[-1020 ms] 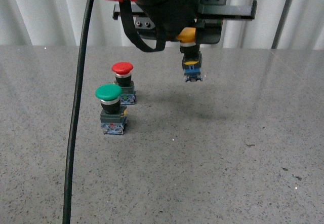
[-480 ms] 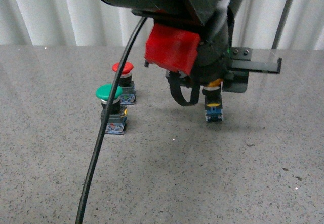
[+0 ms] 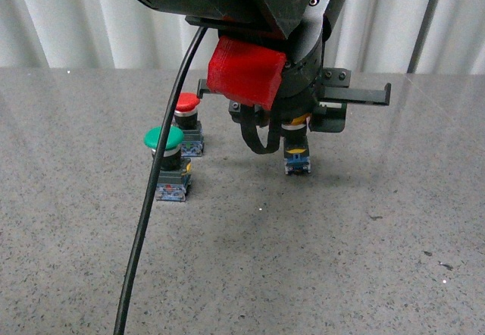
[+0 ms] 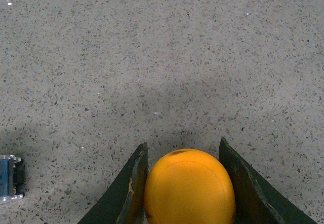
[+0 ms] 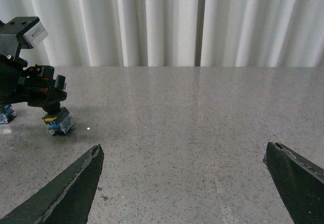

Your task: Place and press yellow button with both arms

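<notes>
My left gripper [image 3: 295, 126] is shut on the yellow button [image 3: 297, 158], gripping its cap from both sides. In the left wrist view the round yellow cap [image 4: 188, 186] fills the gap at the left gripper [image 4: 183, 144]. The button hangs upright with its bluish base low over the table, right of the other two buttons; whether it touches the surface I cannot tell. My right gripper [image 5: 182, 150] is open and empty over bare table, far to the right. From there the yellow button's base [image 5: 58, 122] shows under the left arm.
A green-capped button [image 3: 164, 139] and a red-capped button [image 3: 186, 102] stand on the grey speckled table [image 3: 341, 259], left of the held button. A black cable [image 3: 148, 221] hangs down in front. White curtains close the back.
The left gripper has come down with the yellow button from high over the table to just above its surface, first shifting right, then back a little to the left.
</notes>
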Action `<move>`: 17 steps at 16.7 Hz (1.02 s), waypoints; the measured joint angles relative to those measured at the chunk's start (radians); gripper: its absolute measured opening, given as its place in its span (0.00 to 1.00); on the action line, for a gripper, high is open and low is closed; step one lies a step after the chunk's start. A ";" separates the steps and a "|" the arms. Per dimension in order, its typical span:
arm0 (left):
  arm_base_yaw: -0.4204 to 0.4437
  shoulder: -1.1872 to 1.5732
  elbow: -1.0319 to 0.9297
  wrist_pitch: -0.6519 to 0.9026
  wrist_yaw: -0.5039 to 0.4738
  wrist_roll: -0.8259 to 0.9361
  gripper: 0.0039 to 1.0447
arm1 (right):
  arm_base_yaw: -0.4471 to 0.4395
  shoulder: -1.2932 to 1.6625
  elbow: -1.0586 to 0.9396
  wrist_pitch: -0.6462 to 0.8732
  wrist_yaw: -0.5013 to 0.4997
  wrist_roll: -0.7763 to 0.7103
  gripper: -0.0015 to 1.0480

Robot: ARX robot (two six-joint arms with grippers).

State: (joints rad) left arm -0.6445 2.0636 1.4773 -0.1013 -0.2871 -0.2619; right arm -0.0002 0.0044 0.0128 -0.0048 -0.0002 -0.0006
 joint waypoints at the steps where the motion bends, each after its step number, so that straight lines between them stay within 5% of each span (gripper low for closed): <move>1: 0.000 0.000 0.000 -0.002 0.003 0.000 0.33 | 0.000 0.000 0.000 0.000 0.000 0.000 0.94; 3: -0.002 -0.006 -0.001 0.032 0.042 0.008 0.85 | 0.000 0.000 0.000 0.000 0.000 0.000 0.94; 4: 0.023 -0.090 -0.028 0.107 0.046 0.051 0.94 | 0.000 0.000 0.000 0.000 0.000 0.000 0.94; 9: 0.177 -0.445 -0.243 0.339 -0.034 0.217 0.94 | 0.000 0.000 0.000 0.000 0.000 0.000 0.94; 15: 0.298 -0.920 -0.699 0.401 0.029 0.301 0.94 | 0.000 0.000 0.000 0.000 0.000 0.000 0.94; 17: 0.365 -1.013 -0.872 0.566 0.020 0.286 0.82 | 0.000 0.000 0.000 0.000 0.000 0.000 0.94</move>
State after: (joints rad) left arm -0.2790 1.0504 0.6056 0.4644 -0.2672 0.0242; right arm -0.0002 0.0044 0.0128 -0.0048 -0.0002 -0.0006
